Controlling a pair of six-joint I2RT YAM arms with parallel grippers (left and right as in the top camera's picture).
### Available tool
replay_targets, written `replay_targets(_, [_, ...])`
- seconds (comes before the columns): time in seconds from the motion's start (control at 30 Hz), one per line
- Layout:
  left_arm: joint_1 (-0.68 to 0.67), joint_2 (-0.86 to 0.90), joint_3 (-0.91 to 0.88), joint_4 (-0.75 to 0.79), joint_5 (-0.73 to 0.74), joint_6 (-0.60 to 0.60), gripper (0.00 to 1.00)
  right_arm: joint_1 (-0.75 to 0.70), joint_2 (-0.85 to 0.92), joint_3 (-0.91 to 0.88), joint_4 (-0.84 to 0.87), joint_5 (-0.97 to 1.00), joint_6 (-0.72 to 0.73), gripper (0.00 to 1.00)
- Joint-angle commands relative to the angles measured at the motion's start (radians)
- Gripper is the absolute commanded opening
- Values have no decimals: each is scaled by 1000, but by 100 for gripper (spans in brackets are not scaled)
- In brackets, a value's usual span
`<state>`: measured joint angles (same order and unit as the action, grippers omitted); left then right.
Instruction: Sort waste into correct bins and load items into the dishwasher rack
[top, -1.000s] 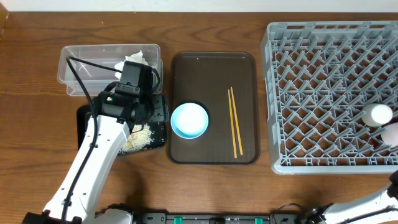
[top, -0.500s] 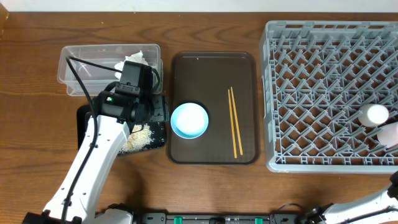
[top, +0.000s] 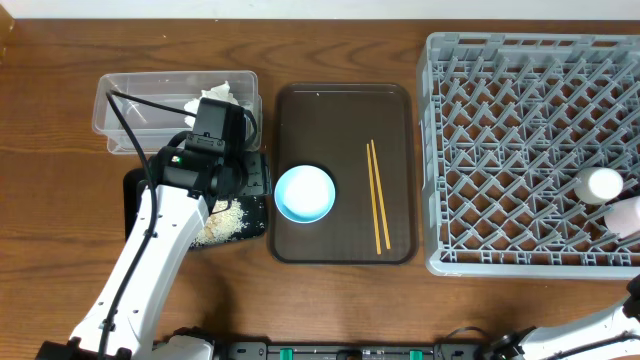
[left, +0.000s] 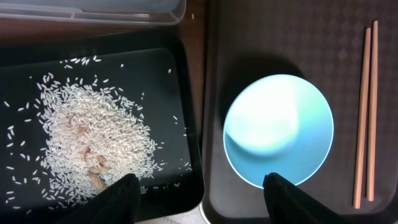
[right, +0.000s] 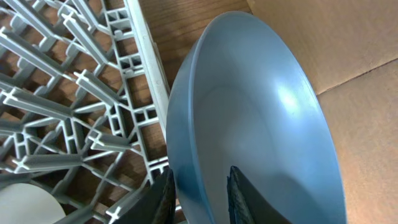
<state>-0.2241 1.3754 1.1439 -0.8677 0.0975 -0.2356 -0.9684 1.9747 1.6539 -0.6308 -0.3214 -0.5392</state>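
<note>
We are closing on the dark blue bowl's rim, our right gripper (right: 199, 196) set narrow with a finger on either side of the wall. The bowl is standing on edge just outside the grey rack (top: 520, 266). Our left gripper (left: 202, 196) is hovering wide and empty over the black tray (left: 180, 81) of rice (left: 93, 137) and the light-blue bowl (left: 278, 130), which is sitting on the brown tray (top: 345, 120) near the chopsticks (top: 377, 195).

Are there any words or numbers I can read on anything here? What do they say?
None: no word, number or sign can be read in any view.
On the crumpled paper in the clear tub, any print is too small to read.
The dark blue bowl, light-blue bowl, rack and brown tray are plain.
</note>
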Motion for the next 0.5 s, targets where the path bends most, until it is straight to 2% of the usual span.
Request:
replay_targets(0.0, [5, -3, 6, -3, -16, -5, 67, 12, 10, -24, -18, -26, -21, 15])
replay_targets(0.03, [5, -3, 6, -3, -16, -5, 67, 12, 10, -24, -16, -26, -20, 9])
replay_targets(0.27, [5, -3, 6, -3, -16, -5, 66, 12, 10, -24, -12, -27, -20, 1])
replay_targets(0.47, [5, -3, 6, -4, -16, -5, 67, 12, 10, -24, -20, -26, -20, 1])
